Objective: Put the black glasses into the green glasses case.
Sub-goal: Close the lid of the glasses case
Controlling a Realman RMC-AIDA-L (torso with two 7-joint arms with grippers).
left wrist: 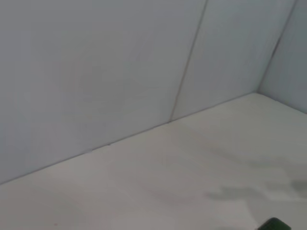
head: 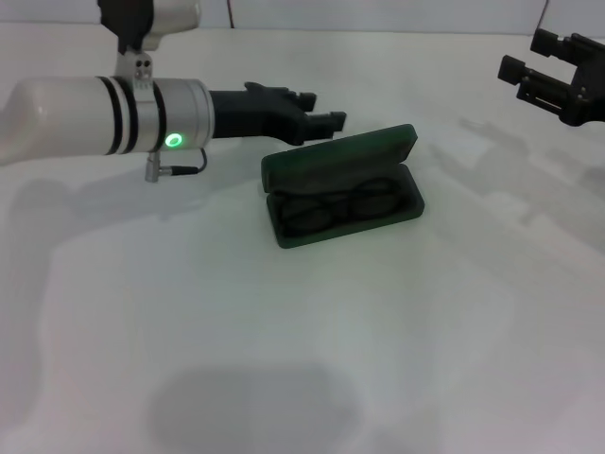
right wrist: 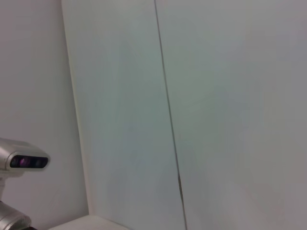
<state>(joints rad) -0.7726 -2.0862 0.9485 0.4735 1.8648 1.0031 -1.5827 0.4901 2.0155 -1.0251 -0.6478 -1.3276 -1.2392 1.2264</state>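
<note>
Lying in open green glasses case (head: 342, 189), black glasses (head: 338, 210)

My table (head: 284, 359) is just a plain white top. The only thing sitting on it is the green glasses case (head: 342, 187), a bit right of the middle, lid flipped open toward the far side, with the black glasses (head: 342, 206) lying inside.

Soft, even light falls on the white table (head: 312, 322); broad faint shadows lie beneath the left arm (head: 104, 113) and near the front edge. The head view looks slightly hazy, and the open case's (head: 342, 187) dark interior perhaps hides detail.
</note>
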